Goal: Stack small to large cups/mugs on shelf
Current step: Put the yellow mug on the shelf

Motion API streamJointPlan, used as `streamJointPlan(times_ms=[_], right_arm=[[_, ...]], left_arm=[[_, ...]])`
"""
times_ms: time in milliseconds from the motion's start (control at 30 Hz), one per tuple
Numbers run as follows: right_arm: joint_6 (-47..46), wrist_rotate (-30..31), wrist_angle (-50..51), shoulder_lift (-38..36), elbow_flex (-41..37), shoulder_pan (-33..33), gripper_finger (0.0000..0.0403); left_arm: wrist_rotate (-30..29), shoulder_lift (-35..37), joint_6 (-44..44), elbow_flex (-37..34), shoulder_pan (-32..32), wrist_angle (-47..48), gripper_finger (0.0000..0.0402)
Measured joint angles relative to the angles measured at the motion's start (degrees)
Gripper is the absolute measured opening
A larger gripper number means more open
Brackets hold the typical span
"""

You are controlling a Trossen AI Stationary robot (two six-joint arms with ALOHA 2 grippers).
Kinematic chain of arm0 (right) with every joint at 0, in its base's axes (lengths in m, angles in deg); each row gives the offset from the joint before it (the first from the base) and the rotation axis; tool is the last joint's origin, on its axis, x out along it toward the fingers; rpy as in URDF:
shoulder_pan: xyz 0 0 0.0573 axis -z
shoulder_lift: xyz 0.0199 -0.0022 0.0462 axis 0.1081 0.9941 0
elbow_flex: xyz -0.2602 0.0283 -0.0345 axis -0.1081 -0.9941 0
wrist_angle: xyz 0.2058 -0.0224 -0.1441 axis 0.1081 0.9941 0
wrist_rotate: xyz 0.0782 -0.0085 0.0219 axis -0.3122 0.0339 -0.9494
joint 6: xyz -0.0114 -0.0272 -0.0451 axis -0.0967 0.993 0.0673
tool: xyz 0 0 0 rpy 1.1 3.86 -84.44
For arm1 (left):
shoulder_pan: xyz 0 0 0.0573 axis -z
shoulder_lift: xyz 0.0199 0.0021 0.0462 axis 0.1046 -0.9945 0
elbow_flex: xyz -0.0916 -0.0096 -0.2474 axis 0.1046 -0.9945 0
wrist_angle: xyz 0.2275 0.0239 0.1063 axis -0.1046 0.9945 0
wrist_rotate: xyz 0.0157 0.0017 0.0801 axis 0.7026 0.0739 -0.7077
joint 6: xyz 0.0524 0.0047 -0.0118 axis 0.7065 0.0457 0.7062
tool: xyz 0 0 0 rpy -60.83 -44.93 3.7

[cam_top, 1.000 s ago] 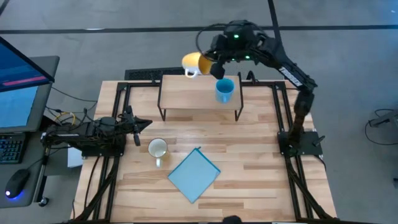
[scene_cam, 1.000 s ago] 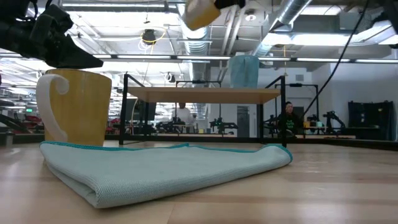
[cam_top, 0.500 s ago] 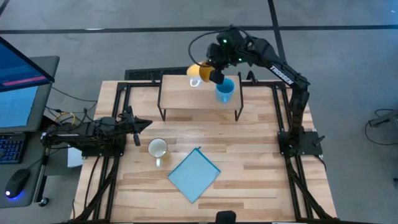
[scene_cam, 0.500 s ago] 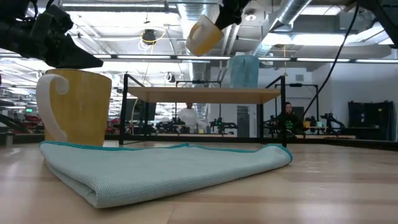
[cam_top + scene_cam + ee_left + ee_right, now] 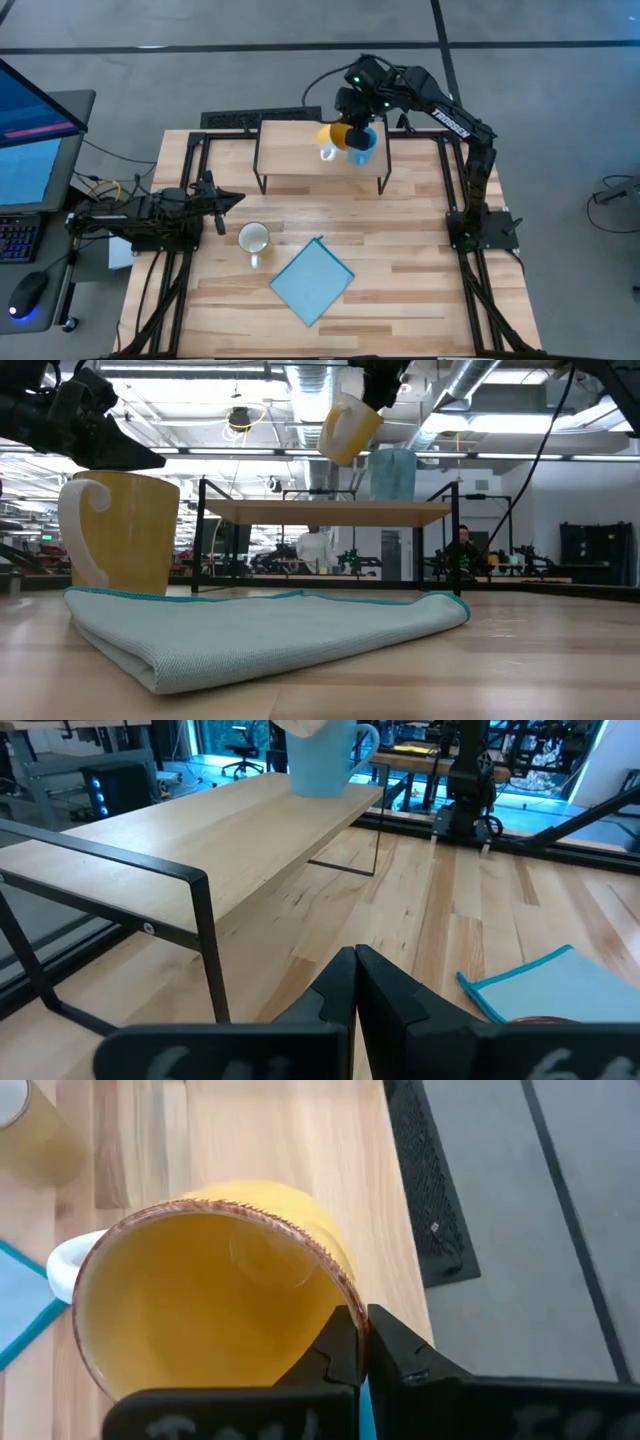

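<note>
My right gripper [image 5: 350,122] is shut on the orange mug [image 5: 338,134], which is up in the air over the shelf [image 5: 300,150], just left of the light-blue mug [image 5: 364,146]. The blue mug stands upright on the shelf top [image 5: 392,475]. In the low view the orange mug [image 5: 350,428] is tilted, above and left of the blue one. The cream mug [image 5: 253,239] stands on the table near my left gripper [image 5: 222,200], which is shut and empty. The blue mug also shows in the left wrist view [image 5: 320,760]. My right gripper pinches the orange mug's rim wall [image 5: 347,1302], one finger inside the mug and one outside, on the side opposite the white handle [image 5: 62,1266]. The fingers come from above. The mug hangs tilted below them, lifted clear of the shelf.
A flat light-blue cloth [image 5: 312,281] lies on the table near the front, right of the cream mug. The shelf's black legs [image 5: 203,535] stand on the table's far half. A keyboard and monitor sit off the table's left side.
My right gripper has carried the orange mug from beyond the shelf's far edge toward the near and right, and down, until it hangs over the shelf beside the blue mug. The mug has stayed tilted in the hold.
</note>
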Motion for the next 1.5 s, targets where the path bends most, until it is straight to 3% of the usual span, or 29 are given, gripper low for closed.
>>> streamJointPlan(times_ms=[500,933,1500], right_arm=[[2.54,-0.08,-3.96,2.49,0.11,-4.47,0.0017],[3.45,1.5,-2.07,4.53,-0.04,-0.49,0.0016],[7.06,1.35,-1.19,5.67,-0.02,-1.15,0.0016]], left_arm=[[-0.02,0.0,0.09,0.0,0.01,0.01,0.0],[-0.41,0.02,-0.05,-0.01,0.0,-0.02,0.0],[-1.93,0.02,0.13,0.0,0.0,-0.03,0.0]])
